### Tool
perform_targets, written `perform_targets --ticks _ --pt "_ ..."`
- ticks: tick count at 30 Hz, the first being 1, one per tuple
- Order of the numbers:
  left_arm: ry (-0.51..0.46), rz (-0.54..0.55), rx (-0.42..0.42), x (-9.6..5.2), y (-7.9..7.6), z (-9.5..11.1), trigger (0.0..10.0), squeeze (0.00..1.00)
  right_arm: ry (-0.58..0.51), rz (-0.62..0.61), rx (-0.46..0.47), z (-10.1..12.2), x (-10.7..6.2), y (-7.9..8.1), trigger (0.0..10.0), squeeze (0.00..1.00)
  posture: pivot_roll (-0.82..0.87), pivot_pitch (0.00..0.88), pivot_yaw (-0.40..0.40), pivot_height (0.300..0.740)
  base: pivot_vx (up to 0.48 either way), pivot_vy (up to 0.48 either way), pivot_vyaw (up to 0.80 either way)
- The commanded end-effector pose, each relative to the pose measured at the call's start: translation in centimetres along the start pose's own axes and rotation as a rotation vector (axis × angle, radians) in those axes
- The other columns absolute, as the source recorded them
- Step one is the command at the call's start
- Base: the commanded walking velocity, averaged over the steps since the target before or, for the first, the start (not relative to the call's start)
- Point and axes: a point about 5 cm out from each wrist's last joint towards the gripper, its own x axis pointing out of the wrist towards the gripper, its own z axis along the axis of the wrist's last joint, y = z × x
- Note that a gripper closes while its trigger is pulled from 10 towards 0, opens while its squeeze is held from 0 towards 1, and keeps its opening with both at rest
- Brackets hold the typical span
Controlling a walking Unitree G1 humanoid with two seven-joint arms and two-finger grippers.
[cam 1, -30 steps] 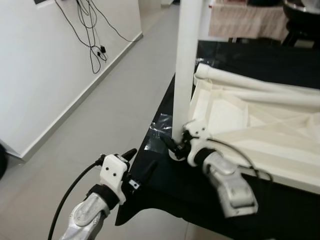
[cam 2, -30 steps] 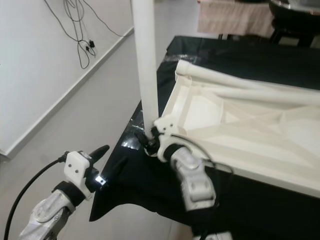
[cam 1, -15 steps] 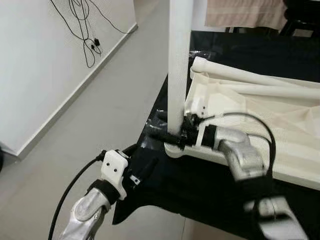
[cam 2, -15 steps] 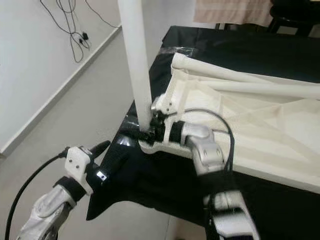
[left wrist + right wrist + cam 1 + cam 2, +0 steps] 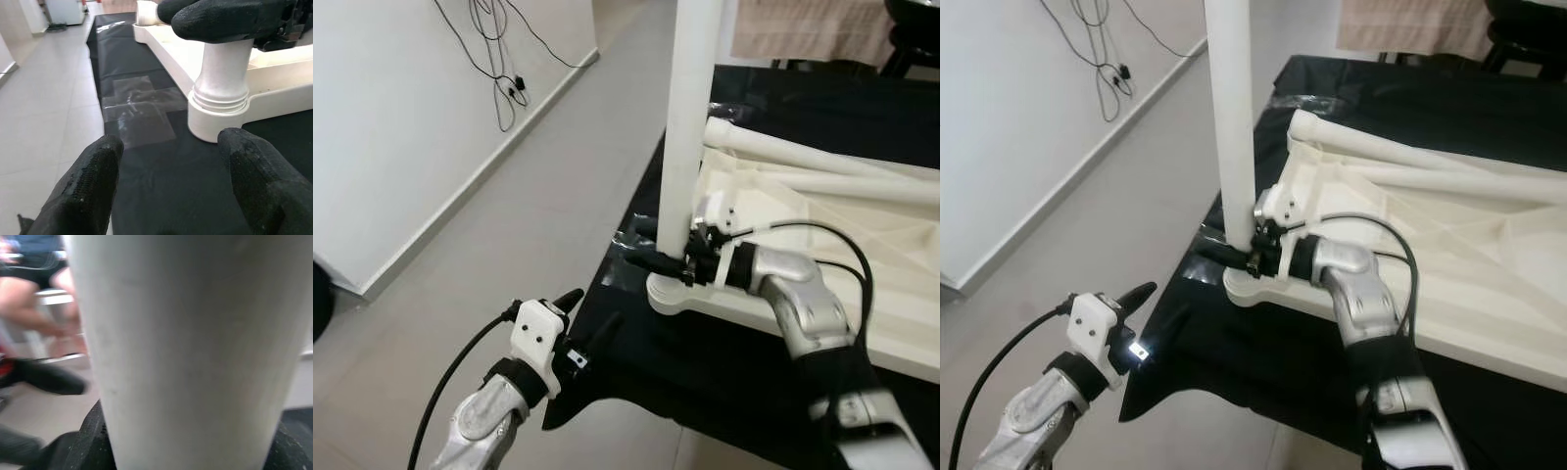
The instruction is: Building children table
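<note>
Well, around my work I see loose black cables (image 5: 499, 59) hanging down the white wall (image 5: 391, 127) on the left, and a clear patch of tape or plastic film (image 5: 139, 110) stuck to the black cloth (image 5: 734, 352) just beside the corner I'm working at. Further back, at the far edge of the cloth, there is a beige fabric piece (image 5: 1410, 29), and in the right wrist view blurred people sit behind the leg. A pale grey tiled floor (image 5: 509, 225) runs along the wall, with a white skirting at its foot.

On the cloth-covered tabletop lies the white children's table (image 5: 1449, 245), turned upside down so its ribbed underside faces up. One white table leg (image 5: 690, 127) stands upright in the corner socket (image 5: 217, 110) nearest me, and another leg (image 5: 822, 162) lies flat along the far side of the frame.

My right claw (image 5: 671, 264) is pinching the upright leg low down, just above the socket, a black finger on either side of it. My left claw (image 5: 587, 323) hovers off the tabletop's near corner, its fingers (image 5: 88, 188) spread wide and holding nothing, pointing toward the socket
</note>
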Motion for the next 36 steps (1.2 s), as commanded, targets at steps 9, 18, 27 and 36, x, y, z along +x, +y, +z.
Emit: perform_targets --ticks 9,18,27,36 --pt "0.028 0.006 0.011 -0.8 0.7 -0.3 10.0 0.00 0.250 -0.599 0.055 -4.3 -1.7 5.2 0.0 0.00 0.00 0.197 0.054 0.740 0.000 0.000 0.00" --pt "0.036 -0.008 0.015 -0.7 0.6 -0.3 10.0 0.00 0.069 -0.444 0.138 -2.4 1.4 3.8 10.0 1.00 0.04 0.194 0.049 0.740 0.000 0.000 0.00" --pt "0.032 -0.015 0.011 -0.4 0.3 -0.3 10.0 0.00 -0.030 0.153 0.064 0.8 1.7 1.6 10.0 0.00 0.05 0.192 0.035 0.740 0.000 0.000 0.00" --pt "0.026 -0.017 0.008 -0.5 0.0 -0.1 10.0 0.00 0.083 0.361 0.034 0.0 2.1 0.8 2.5 0.00 0.05 0.204 0.044 0.740 0.000 0.000 0.00"
